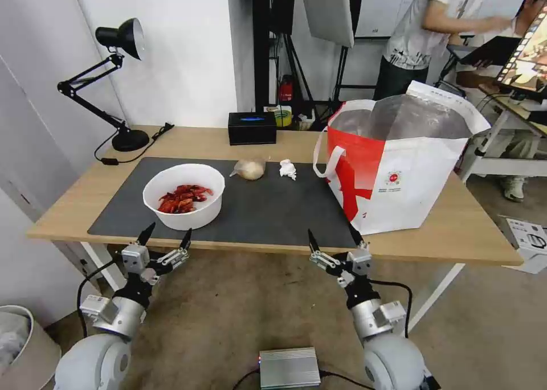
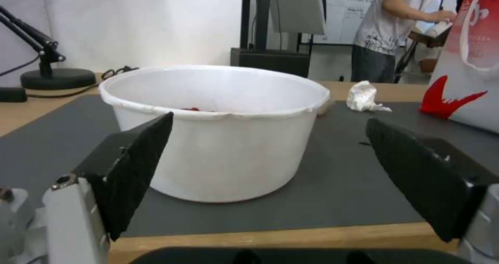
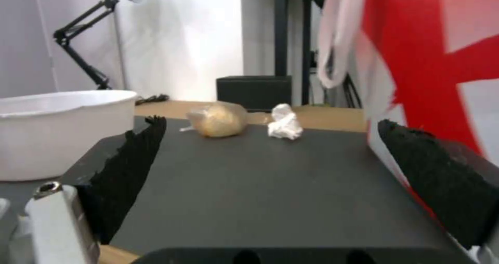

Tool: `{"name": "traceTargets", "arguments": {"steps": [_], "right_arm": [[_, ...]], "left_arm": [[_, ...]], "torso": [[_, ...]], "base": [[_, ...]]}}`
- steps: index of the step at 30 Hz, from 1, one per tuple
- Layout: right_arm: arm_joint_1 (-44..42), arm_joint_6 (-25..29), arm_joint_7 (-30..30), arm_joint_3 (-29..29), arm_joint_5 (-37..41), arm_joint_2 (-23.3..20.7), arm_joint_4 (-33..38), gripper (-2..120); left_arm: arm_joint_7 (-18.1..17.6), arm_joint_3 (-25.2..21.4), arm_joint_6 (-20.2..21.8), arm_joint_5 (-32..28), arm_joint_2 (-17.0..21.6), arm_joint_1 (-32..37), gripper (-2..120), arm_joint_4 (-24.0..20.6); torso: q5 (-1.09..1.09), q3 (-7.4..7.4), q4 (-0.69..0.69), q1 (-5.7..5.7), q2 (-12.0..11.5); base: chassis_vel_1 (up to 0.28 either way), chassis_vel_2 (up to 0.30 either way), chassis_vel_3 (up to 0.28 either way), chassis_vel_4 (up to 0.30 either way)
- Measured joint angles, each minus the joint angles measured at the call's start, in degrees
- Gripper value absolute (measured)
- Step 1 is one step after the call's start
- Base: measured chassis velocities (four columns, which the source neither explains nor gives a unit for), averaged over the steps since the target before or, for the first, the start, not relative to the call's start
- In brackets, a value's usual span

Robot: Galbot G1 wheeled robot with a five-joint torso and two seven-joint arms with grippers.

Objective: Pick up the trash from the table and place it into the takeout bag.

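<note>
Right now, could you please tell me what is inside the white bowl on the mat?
The white bowl holds a heap of red scraps on one side; the rest of its floor is bare white. Anything beneath the heap is covered.

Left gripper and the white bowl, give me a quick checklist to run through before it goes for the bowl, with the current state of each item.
1. Left gripper open: ok, fingers spread apart at the table's near edge.
2. Left gripper empty: ok, nothing between the fingers.
3. Lined up with the white bowl: ok, the bowl sits straight ahead of it in the left wrist view.
4. Bowl upright on the dark grey mat: ok, red scraps lie inside.
5. Takeout bag ready: ok, it stands open, foil lining showing.
6. Right gripper out of the way: ok, open and empty near the bag, apart from the bowl.
</note>
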Motion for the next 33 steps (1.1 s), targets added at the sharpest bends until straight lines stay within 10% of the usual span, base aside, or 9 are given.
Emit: {"name": "traceTargets", "arguments": {"steps": [33], "right_arm": [[34.12,-12.50,9.74,-18.29,17.43,0.49,-16.71,100]], "left_arm": [[1.33,-0.76,-0.82,-0.64,0.13,-0.98,100,1.57]], "torso": [[0.00,0.01,0.00,0.00,-0.01]], "base": [[0.000,0.000,0.000,0.000]]}}
